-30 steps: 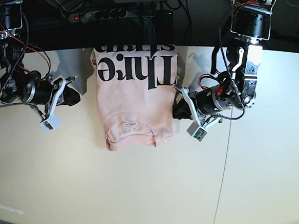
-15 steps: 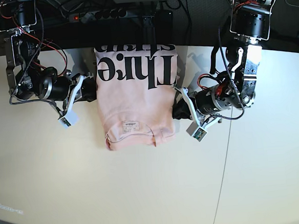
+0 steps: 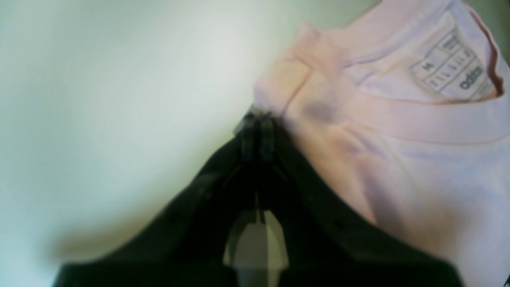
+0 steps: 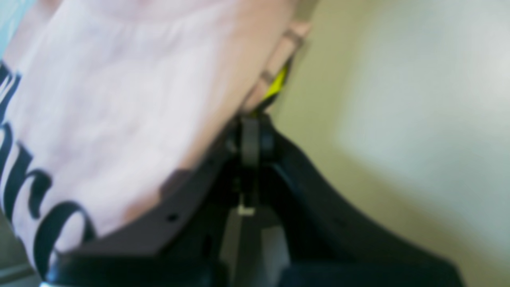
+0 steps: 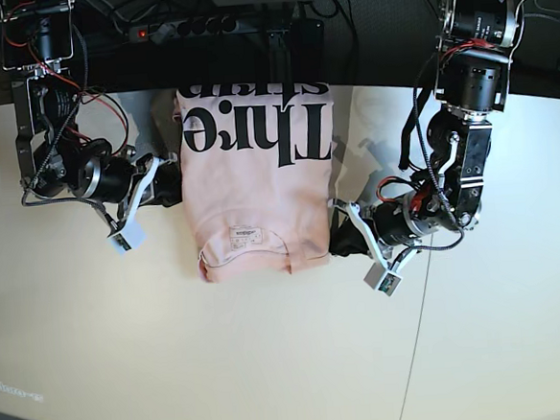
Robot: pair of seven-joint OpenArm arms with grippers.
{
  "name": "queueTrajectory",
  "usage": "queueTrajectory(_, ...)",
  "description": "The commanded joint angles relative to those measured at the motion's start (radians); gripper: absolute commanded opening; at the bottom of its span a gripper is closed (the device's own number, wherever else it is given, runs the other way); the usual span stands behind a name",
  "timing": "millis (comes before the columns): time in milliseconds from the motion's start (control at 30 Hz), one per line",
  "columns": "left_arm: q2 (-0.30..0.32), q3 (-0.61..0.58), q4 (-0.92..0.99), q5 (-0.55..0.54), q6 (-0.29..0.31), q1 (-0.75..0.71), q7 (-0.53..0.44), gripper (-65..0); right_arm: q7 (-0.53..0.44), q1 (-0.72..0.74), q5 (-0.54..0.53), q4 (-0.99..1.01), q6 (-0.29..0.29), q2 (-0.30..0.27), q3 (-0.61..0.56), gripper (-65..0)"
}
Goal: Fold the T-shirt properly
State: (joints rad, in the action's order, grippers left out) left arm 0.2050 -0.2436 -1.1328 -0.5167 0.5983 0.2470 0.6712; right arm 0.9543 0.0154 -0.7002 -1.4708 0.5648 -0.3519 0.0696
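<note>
In the left wrist view, the left end effector [image 3: 257,119] has its jaws pressed together with nothing clearly held, its tip touching the collar-end corner of the T-shirt [image 3: 398,139], which lies just to the right of it; the white neck label [image 3: 454,65] reads "adidas" with an "M" size mark. In the right wrist view, the right end effector [image 4: 251,131] is likewise closed and holds nothing that can be made out, tip against the shirt's side edge, the pale pink T-shirt [image 4: 119,99] spreading to its left with large black lettering [image 4: 28,187] only partly readable. In the base view, the T-shirt [image 5: 259,183] lies folded into a narrow panel on the pale surface [image 5: 223,358], long axis running near to far, collar nearest; both end effectors [image 5: 340,242] flank it at opposite edges, the left one by the near corner, the right one [image 5: 170,179] at mid-length. The print reads roughly "Three", upside down.
</note>
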Motion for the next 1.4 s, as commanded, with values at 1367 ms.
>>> queueTrajectory(1367, 0.181, 0.462, -0.602, 0.000, -0.038, -1.099, -0.017, -65.0, -0.059, -0.890, 0.011, -0.239, 0.022, 0.001, 0.493, -65.0)
